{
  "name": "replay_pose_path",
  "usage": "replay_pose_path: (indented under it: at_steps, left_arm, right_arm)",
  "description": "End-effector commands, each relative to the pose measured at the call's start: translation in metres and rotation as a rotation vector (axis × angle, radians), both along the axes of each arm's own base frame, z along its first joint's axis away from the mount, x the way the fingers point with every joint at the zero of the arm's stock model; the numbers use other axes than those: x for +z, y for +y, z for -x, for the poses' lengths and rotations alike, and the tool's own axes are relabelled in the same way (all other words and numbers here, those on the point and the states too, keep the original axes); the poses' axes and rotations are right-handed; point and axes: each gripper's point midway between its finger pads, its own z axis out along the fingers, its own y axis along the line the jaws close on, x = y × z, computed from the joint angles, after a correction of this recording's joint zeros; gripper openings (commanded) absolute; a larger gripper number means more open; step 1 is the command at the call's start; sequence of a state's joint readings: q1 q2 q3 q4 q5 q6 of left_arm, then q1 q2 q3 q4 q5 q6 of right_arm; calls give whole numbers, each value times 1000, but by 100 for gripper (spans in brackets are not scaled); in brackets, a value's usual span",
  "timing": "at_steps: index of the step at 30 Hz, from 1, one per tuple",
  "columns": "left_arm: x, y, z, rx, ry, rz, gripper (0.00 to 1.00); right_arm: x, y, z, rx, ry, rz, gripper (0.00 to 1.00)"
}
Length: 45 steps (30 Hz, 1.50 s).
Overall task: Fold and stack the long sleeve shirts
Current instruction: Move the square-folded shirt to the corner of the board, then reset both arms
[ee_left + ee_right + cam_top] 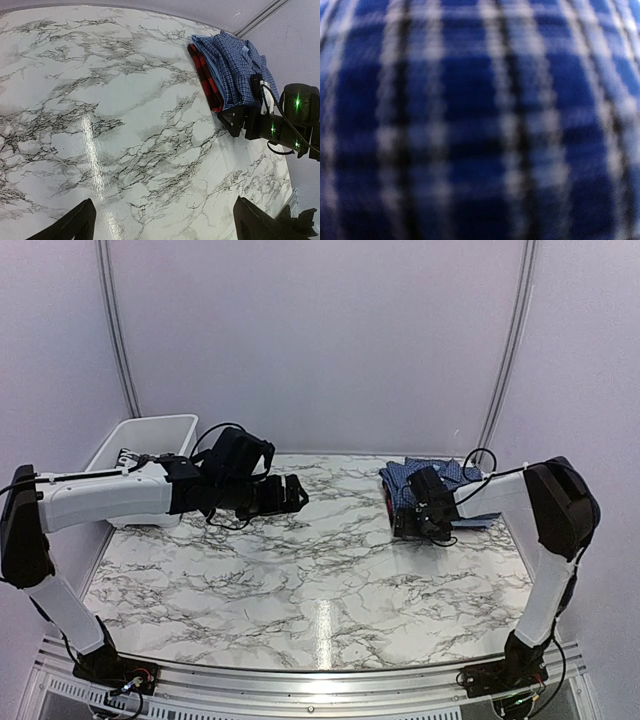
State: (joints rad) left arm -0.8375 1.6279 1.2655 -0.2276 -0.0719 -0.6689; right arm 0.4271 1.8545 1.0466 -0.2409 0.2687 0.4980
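Note:
A stack of folded shirts lies at the table's back right. The dark blue check shirt [430,475] is on top and also shows in the left wrist view [237,70]. A thin edge of the light blue shirt [213,77] shows under it, above a red-and-black check garment [202,75]. My right gripper [410,512] is pressed against the stack's near edge; it also shows in the left wrist view [235,120]. Its own camera shows only blurred blue check cloth [480,120], with the fingers hidden. My left gripper [292,493] hovers over the table's middle, open and empty, its fingertips [75,225] wide apart.
A white plastic bin [150,435] stands at the back left, behind my left arm. The marble table top [300,570] stretches between the arms. Pale curtain walls close in the back and both sides. The right arm's cable loops above the stack.

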Motion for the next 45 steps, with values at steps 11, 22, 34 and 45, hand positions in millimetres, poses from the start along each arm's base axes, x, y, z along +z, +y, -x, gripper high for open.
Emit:
replay_pose_path:
  at_steps: [11, 22, 34, 45]
  left_arm:
    - [26, 22, -4, 43, -52, 42, 99]
    - [22, 35, -9, 76, -51, 31, 99]
    - [26, 49, -15, 102, -71, 20, 99]
    - [31, 58, -20, 109, -98, 6, 99]
  right_arm:
    - [-6, -42, -75, 37, 16, 6, 99]
    - [-8, -46, -85, 63, 15, 3, 98]
    - [29, -31, -60, 73, -18, -11, 98]
    - [102, 27, -5, 160, -155, -56, 99]
